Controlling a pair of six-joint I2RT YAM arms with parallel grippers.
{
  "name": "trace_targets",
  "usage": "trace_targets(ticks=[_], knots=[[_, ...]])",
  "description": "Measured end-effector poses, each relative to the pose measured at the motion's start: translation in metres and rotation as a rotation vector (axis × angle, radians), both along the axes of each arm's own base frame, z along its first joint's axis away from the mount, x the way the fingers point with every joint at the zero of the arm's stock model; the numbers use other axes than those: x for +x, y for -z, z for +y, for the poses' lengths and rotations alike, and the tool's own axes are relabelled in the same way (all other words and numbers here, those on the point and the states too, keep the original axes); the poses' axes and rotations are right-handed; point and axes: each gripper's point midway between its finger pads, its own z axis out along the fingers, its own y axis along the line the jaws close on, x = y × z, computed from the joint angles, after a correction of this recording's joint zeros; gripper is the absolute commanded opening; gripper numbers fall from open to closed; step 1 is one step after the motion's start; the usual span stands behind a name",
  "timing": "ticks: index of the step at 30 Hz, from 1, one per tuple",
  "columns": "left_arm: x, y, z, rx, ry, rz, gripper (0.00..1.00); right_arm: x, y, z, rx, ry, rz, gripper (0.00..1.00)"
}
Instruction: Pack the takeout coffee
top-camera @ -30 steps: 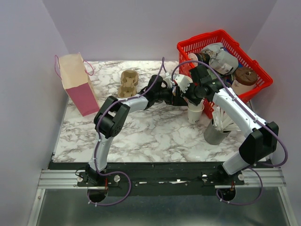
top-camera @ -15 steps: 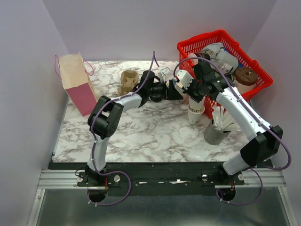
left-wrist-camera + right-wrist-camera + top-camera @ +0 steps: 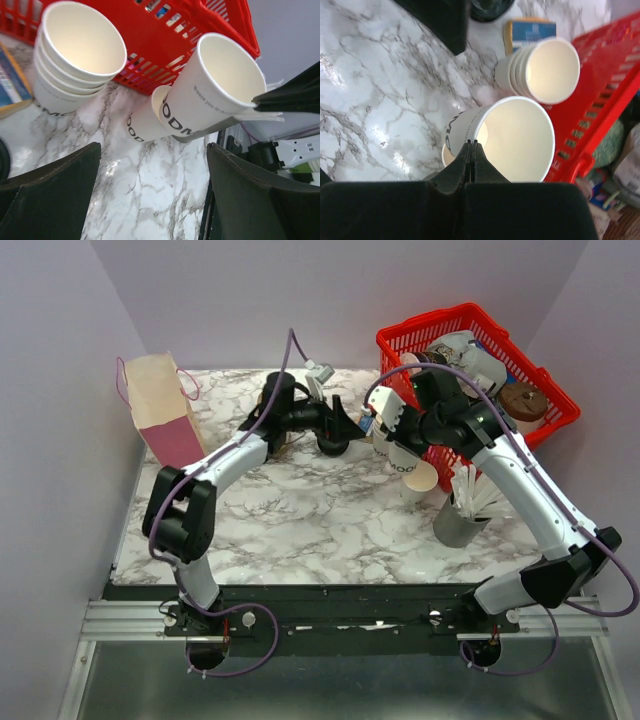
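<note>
My right gripper (image 3: pixel 472 145) is shut on the near rim of a lidless white paper cup (image 3: pixel 515 140), cream inside, and holds it tilted; it also shows in the top view (image 3: pixel 405 465) and the left wrist view (image 3: pixel 210 90). A second white cup (image 3: pixel 142 125) sits right under its base. A round black lid (image 3: pixel 333 447) lies on the table by my left gripper (image 3: pixel 335 425). The left gripper (image 3: pixel 154 147) is open and empty, its jaws wide apart, facing the held cup. The right gripper (image 3: pixel 420 458) reaches down from the basket side.
A stack of nested white cups (image 3: pixel 75 55) stands by a blue and yellow packet (image 3: pixel 530 30) in front of the red basket (image 3: pixel 470 325). A grey holder of white sticks (image 3: pixel 460 515) is at the right. A pink paper bag (image 3: pixel 165 420) stands at the back left.
My left arm has swung left and back, away from the cups. My right gripper has lifted and tilted the cup it holds.
</note>
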Motion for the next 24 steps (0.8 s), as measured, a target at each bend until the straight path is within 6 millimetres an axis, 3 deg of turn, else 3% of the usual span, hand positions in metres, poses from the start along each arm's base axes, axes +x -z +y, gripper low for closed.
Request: trace_targets(ticks=[3, 5, 9, 11, 14, 19, 24], knots=[[0.008, -0.025, 0.032, 0.043, -0.103, -0.052, 0.94, -0.009, -0.001, 0.024, 0.032, -0.129, -0.028, 0.01], [0.018, -0.048, 0.067, 0.067, -0.208, -0.097, 0.94, -0.014, 0.008, 0.040, 0.057, -0.221, -0.045, 0.00], [0.031, -0.075, 0.126, 0.129, -0.371, -0.184, 0.94, -0.031, 0.046, 0.069, 0.101, -0.416, -0.025, 0.00], [0.033, -0.078, 0.142, 0.177, -0.413, -0.228, 0.94, -0.039, 0.066, 0.082, 0.117, -0.498, -0.022, 0.00], [0.034, -0.071, 0.153, 0.250, -0.444, -0.253, 0.94, -0.058, 0.087, 0.101, 0.124, -0.626, -0.023, 0.01], [0.037, -0.042, 0.170, 0.328, -0.484, -0.217, 0.94, -0.078, 0.080, 0.133, 0.170, -0.784, -0.086, 0.00], [0.032, -0.013, 0.187, 0.377, -0.511, -0.152, 0.94, -0.091, 0.087, 0.145, 0.199, -0.855, -0.096, 0.00]])
